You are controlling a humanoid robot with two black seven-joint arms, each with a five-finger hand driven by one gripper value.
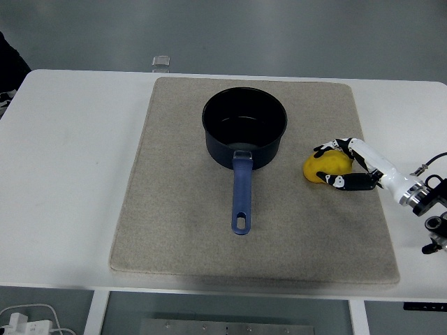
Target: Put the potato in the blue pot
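Your right robot hand (342, 167) is clamping its fingers (343, 183) around the yellow potato (323, 167) on the mat (174, 237). The blue pot (244, 132) is sitting nearby, apart from it.

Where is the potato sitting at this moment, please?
In the head view, the potato lies on the right part of the grey mat, to the right of the blue pot, with the right hand and its fingers wrapped around it.

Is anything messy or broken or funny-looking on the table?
Nothing looks spilled, broken or askew. The blue pot stands upright and empty on the beige mat, its handle pointing toward the near edge. The one odd thing: the potato is bright yellow, more like a lemon. The right hand is curled around it.
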